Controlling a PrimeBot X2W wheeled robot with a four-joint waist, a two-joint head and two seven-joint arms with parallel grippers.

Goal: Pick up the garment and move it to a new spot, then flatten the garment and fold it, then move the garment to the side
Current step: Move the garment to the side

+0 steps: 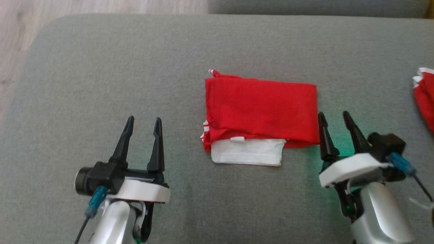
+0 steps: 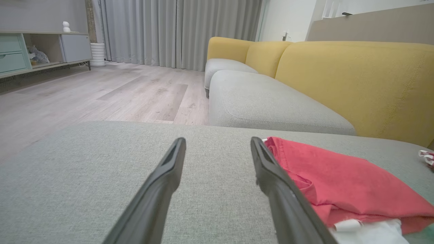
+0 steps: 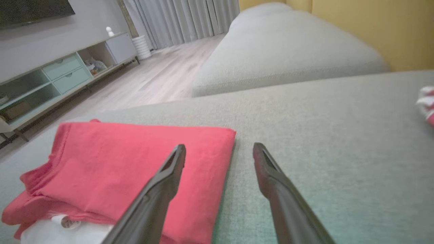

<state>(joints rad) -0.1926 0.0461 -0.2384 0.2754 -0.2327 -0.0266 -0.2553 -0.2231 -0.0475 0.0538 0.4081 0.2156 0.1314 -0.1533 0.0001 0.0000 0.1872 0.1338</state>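
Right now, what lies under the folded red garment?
A strip of white fabric pokes out from under the near edge of the red garment, resting on the grey cushion. How far it runs beneath the red layer is covered.

Soft, even daylight is filling the room. A green glow [image 1: 305,159] is tinting the grey cushion [image 1: 101,67] at four o'clock; the right wrist view is blurring toward one o'clock.

Left of the folded garment [image 1: 261,108] the grey cushion [image 1: 101,67] lies bare, with wide room around the left gripper [image 1: 142,123]. The right gripper [image 1: 334,118] stands just beside the garment's right edge, in the open strip between it and another red cloth [image 1: 425,98].
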